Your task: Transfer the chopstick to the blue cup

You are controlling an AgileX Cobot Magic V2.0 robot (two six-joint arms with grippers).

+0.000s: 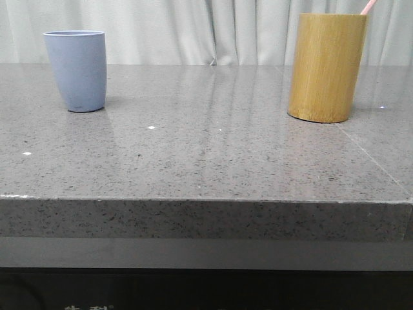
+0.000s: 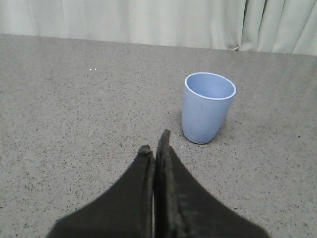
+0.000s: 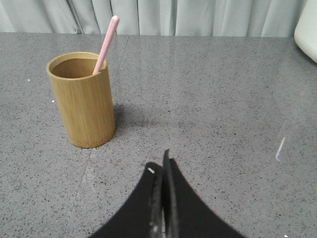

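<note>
The blue cup (image 1: 75, 70) stands upright at the table's far left and looks empty from above (image 2: 207, 106). A pale pink chopstick (image 3: 106, 43) leans inside the tall bamboo holder (image 3: 83, 99) at the far right, its tip (image 1: 368, 7) poking above the rim (image 1: 326, 66). My left gripper (image 2: 154, 145) hovers short of the blue cup, shut with nothing between its fingers. The right gripper (image 3: 160, 161) is also shut and empty, some way short of the bamboo holder.
The grey speckled stone table (image 1: 206, 155) runs wide between the two cups, its front edge (image 1: 206, 200) close to the camera. Pale curtains (image 1: 193, 29) hang behind. A white object (image 3: 308, 27) sits at the far corner in the right wrist view.
</note>
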